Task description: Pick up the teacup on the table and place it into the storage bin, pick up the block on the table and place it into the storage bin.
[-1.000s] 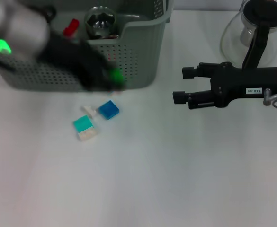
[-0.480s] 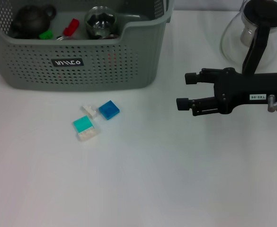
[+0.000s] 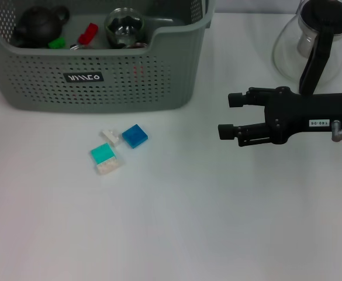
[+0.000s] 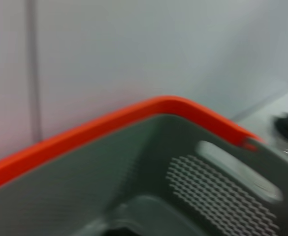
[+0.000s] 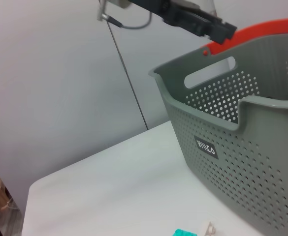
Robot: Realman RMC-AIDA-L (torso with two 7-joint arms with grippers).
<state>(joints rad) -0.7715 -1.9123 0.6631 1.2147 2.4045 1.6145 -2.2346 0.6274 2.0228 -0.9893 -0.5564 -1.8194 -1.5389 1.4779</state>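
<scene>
Blue block (image 3: 134, 135) near bin (image 3: 176, 88): light, rigid, slick | pinch its flat sides | your right gripper (image 3: 224, 116) fingers apart, empty | left gripper: unseen

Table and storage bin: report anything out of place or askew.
Nothing looks spilled or damaged. Three small blocks lie loosely clustered on the table in front of the storage bin, outside it. The right gripper hovers open, well away from them.

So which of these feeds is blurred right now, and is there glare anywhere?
Head view: sharp; bright highlights on the glass pitcher and on the shiny round object in the storage bin. Left wrist view: motion-smeared, bin wall soft. Right wrist view: sharp, even light, no glare.
</scene>
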